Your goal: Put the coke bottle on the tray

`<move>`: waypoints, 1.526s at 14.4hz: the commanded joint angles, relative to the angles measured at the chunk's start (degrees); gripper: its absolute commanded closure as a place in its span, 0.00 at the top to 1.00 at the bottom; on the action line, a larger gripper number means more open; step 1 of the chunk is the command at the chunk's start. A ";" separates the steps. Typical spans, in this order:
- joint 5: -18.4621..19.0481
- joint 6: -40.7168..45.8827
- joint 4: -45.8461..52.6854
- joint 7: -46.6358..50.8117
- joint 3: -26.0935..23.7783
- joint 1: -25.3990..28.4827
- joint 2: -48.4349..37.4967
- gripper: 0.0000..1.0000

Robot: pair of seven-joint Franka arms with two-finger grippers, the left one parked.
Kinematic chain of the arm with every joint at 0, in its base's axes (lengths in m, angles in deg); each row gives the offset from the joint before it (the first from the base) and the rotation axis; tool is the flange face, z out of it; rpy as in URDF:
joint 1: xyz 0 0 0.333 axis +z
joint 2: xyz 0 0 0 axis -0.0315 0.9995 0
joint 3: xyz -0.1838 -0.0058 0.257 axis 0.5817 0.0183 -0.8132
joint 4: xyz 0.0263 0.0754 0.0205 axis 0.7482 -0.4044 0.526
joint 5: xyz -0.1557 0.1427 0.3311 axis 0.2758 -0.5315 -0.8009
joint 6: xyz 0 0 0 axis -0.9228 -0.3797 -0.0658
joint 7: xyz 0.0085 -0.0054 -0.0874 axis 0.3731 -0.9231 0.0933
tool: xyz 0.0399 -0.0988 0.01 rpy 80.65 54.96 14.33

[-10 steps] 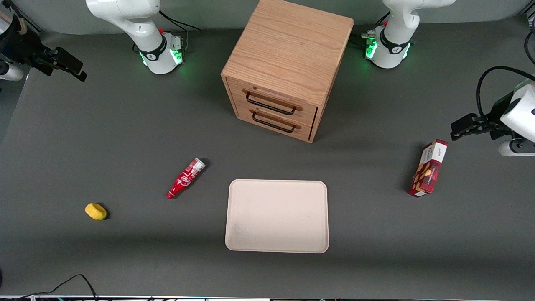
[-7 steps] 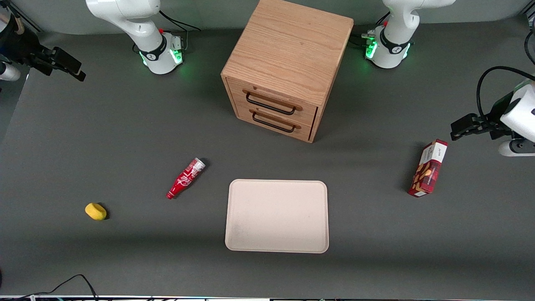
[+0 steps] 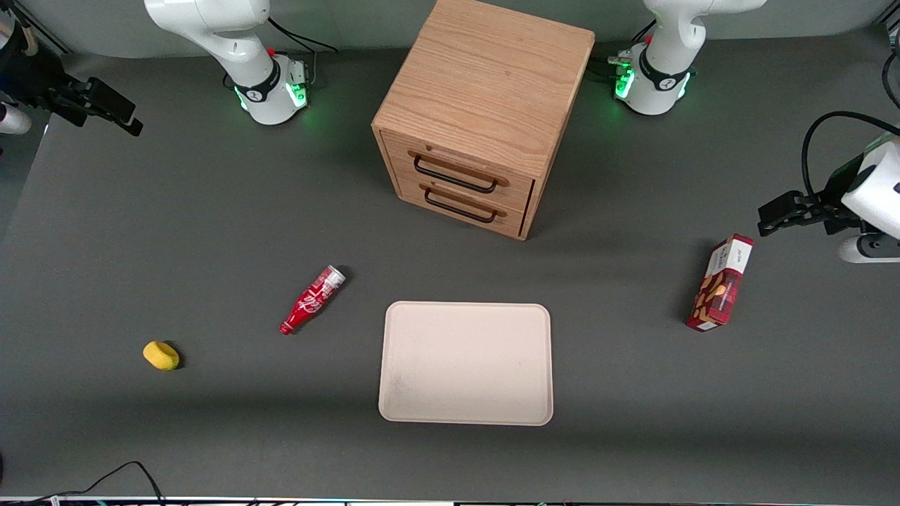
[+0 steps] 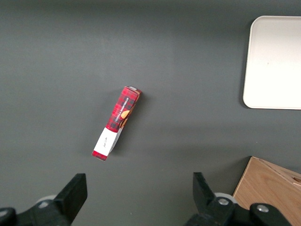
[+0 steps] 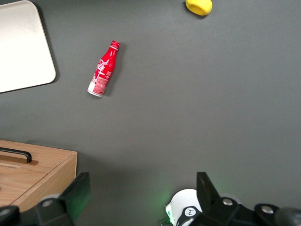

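Observation:
The coke bottle (image 3: 312,300) (image 5: 104,69), small and red with white script, lies on its side on the grey table. Its cap points toward the front camera and its silvery base toward the cabinet. The beige tray (image 3: 465,362) (image 5: 21,44) (image 4: 275,61) lies flat beside it, a short gap away, with nothing on it. My gripper (image 3: 132,121) (image 5: 141,193) hovers high at the working arm's end of the table, farther from the front camera than the bottle and well apart from it. It is open, with nothing between its fingers.
A wooden two-drawer cabinet (image 3: 478,119) (image 5: 28,174) stands farther from the front camera than the tray. A yellow lump (image 3: 161,355) (image 5: 198,5) lies toward the working arm's end. A red snack box (image 3: 720,282) (image 4: 116,123) stands toward the parked arm's end.
My gripper has hardly moved. The bottle, tray and other objects have not moved.

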 commanded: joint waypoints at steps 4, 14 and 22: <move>-0.47 0.41 1.37 -0.98 0.61 0.64 0.59 1.00; -3.11 0.32 20.70 25.97 -7.02 2.31 21.13 1.00; -2.14 -20.21 9.66 35.32 -10.90 2.40 33.63 1.00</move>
